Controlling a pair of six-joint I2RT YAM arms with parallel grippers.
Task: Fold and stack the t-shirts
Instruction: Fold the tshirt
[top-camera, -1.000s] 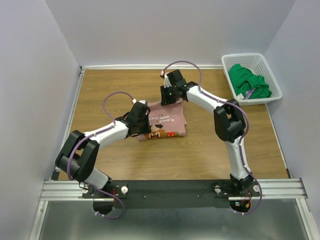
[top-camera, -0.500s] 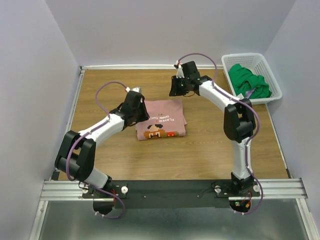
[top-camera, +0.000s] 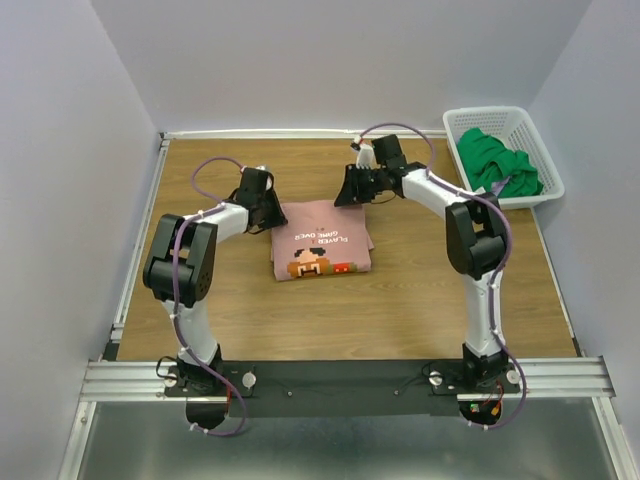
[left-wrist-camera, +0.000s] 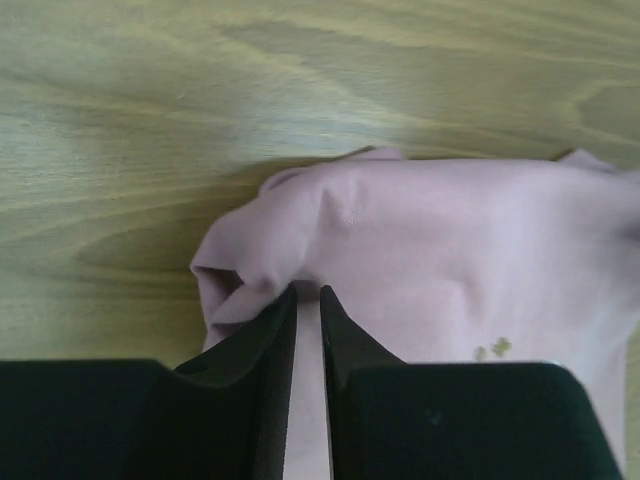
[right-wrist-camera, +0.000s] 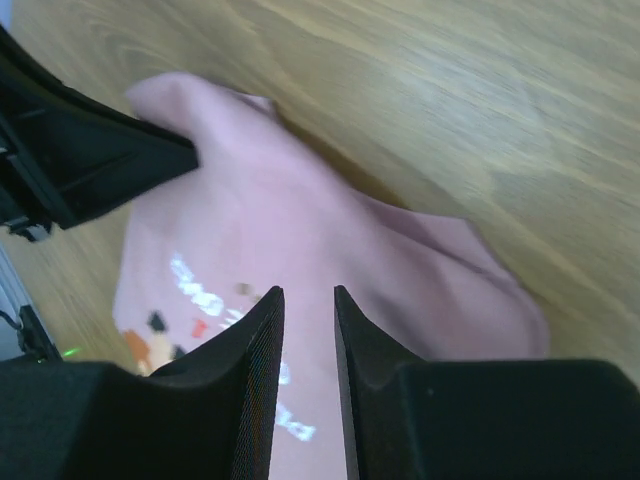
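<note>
The dusty-pink t-shirt (top-camera: 322, 240) lies folded in a small rectangle mid-table, cartoon print and white lettering facing up. My left gripper (top-camera: 268, 212) is at its far-left corner. In the left wrist view the jaws (left-wrist-camera: 308, 288) are nearly closed, with puckered pink cloth (left-wrist-camera: 450, 240) just under and beside the tips. My right gripper (top-camera: 352, 190) hovers over the shirt's far right edge. In the right wrist view it (right-wrist-camera: 308, 290) is slightly open and empty above the shirt (right-wrist-camera: 300, 220). The bright green t-shirt (top-camera: 497, 165) lies crumpled in the basket.
The white lattice basket (top-camera: 490, 112) stands at the far right corner of the wooden table (top-camera: 233, 289). Grey walls close in the table on three sides. The left arm's black gripper body (right-wrist-camera: 90, 150) shows at the left of the right wrist view.
The left gripper slid from the shirt's left part back to its far-left corner, elbow swinging in. The right gripper rose off the far edge and came back beside it. The shirt stayed put.
</note>
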